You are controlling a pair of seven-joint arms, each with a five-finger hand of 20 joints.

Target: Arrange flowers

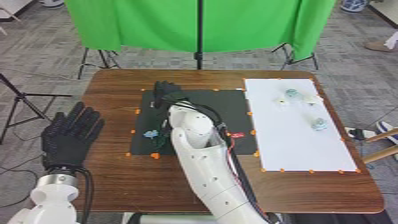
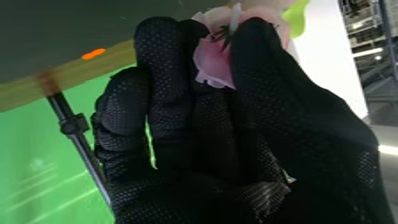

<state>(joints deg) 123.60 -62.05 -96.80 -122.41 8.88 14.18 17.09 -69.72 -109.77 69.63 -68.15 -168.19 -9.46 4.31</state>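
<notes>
And here's the mat [image 1: 235, 110] on the table [image 1: 114, 102], the sheet [image 1: 298, 142] just to its right, carrying flowers [image 1: 320, 124]. On the mat's near left part, a bloom [image 1: 151, 134]; at its far left corner, the right hand [image 1: 167, 93] with a rose [image 2: 215, 62]; beyond it, the curtain [image 1: 151, 25].

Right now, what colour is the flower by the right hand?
Flower: pink, clearest in the right wrist view.
</notes>
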